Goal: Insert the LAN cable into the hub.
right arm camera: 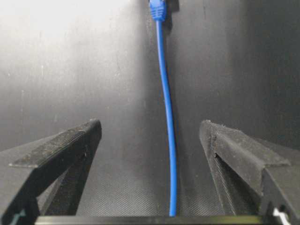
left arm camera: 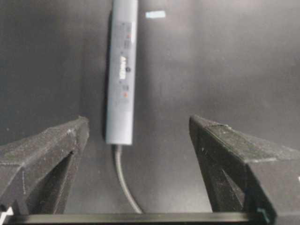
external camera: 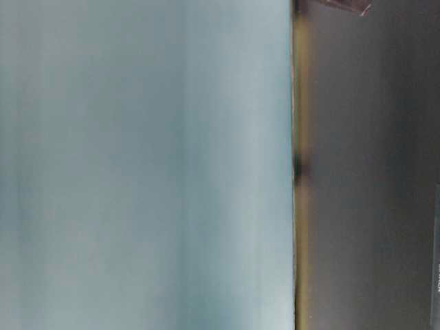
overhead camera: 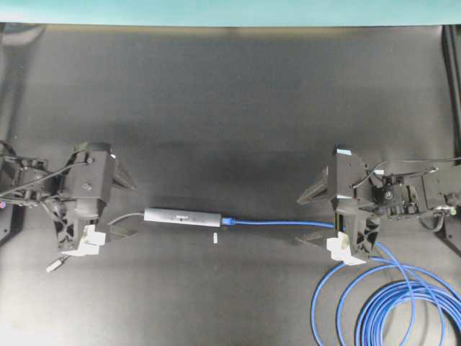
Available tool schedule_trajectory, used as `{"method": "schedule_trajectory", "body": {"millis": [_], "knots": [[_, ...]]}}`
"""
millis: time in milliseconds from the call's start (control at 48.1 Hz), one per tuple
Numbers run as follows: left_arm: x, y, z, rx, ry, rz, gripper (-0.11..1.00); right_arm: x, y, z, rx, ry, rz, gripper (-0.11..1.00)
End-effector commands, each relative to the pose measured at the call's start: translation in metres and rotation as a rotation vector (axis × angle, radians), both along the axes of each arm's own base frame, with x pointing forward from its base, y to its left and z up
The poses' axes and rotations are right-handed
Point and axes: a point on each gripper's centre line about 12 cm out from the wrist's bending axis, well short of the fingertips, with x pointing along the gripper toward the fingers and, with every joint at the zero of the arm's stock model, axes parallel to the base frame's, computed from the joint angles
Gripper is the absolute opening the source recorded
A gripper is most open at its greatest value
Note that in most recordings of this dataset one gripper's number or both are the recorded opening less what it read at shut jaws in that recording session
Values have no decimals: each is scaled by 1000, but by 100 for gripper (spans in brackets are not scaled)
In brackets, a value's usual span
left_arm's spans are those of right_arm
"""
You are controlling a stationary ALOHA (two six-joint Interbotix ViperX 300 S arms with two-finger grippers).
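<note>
The black table [overhead camera: 230,108] is carrying everything, and the hub [overhead camera: 184,216] is lying near its middle as the landmark here. The LAN cable [overhead camera: 288,223] is running straight off the hub's right end, then sweeping into coiled loops well to the right and toward the near edge. Its blue boot is sitting tight against the hub's end, so the plug is looking seated, though the port itself is not showing.

The left gripper [overhead camera: 124,205] is hovering just left of the hub with its jaws spread wide and nothing between them but the hub's thin grey cord [left arm camera: 123,180] passing below. The right gripper [overhead camera: 314,214] is hovering well to the right of the hub, jaws likewise spread, straddling the blue cord without touching it.

The cable is likely handling as light and springy, its coils tugging sideways; gripping close behind the boot would be giving most control. The hub is probably light, rigid and smooth, apt to slide, so pinching across its narrow sides mid-length seems safest.
</note>
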Motion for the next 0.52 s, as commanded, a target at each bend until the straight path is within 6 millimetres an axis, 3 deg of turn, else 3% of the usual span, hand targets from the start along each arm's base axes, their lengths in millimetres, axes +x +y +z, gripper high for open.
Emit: {"method": "schedule_trajectory", "body": {"millis": [0,499], "knots": [[2,-1,6,-1,-25,-3,84,3,0,5,3,-23,0,82],[5,-1,13,-77,-99,36,84,6,1,9,5,-71,2,82]]}}
